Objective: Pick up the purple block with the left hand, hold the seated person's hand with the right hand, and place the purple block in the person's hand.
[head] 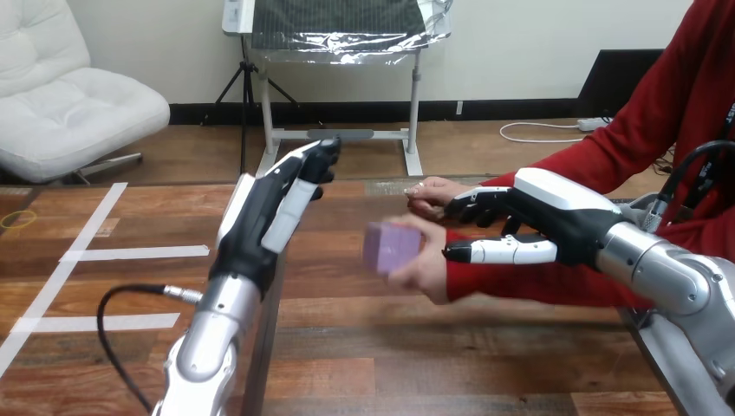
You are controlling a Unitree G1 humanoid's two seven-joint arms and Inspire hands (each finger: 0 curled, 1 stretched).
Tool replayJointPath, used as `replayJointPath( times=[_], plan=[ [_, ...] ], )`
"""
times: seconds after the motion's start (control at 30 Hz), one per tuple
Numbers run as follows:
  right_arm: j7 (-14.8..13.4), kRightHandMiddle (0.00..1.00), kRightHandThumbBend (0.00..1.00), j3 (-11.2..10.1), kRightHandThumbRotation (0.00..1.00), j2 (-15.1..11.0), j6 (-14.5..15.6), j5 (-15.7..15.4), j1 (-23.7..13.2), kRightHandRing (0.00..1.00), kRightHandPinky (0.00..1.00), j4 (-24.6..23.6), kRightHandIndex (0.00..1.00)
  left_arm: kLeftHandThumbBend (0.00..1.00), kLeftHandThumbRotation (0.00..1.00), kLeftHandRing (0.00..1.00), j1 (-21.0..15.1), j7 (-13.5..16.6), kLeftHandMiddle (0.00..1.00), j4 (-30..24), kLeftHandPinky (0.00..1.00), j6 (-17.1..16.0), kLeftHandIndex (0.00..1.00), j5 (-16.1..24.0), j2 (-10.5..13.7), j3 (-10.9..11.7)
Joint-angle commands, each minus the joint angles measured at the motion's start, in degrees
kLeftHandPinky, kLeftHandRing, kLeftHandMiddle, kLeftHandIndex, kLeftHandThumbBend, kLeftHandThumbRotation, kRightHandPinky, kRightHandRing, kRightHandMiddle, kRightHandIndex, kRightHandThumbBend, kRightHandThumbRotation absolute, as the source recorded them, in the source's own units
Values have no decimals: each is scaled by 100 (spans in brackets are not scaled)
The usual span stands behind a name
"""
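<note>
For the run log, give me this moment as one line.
left hand open, raised, empty | right hand open near person's wrist | purple block in person's hand

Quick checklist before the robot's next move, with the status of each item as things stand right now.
1. Purple block rests in the person's hand: ok.
2. Left hand is open and apart from the block: ok.
3. Right hand is open near the person's wrist: ok.
4. The person's fingers are closed securely on the block: cannot tell.
</note>
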Motion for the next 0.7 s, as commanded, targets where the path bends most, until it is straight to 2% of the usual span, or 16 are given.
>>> replayJointPath(
  times=[0.0,0.37,0.67],
  plan=[
    [7,83,100,-250,100,-196,85,121,-57,81,69,-332,85,84,100,83,0,-25,84,-535,83,51,81,-119,146,91],
    [57,83,100,-276,100,-249,311,173,37,82,70,-550,86,75,100,83,405,-158,83,-953,84,111,79,-326,210,143],
    [-46,84,100,-317,100,-242,434,94,147,83,70,-698,87,65,100,82,748,-182,82,-1343,82,144,78,-423,255,192]
  ],
)
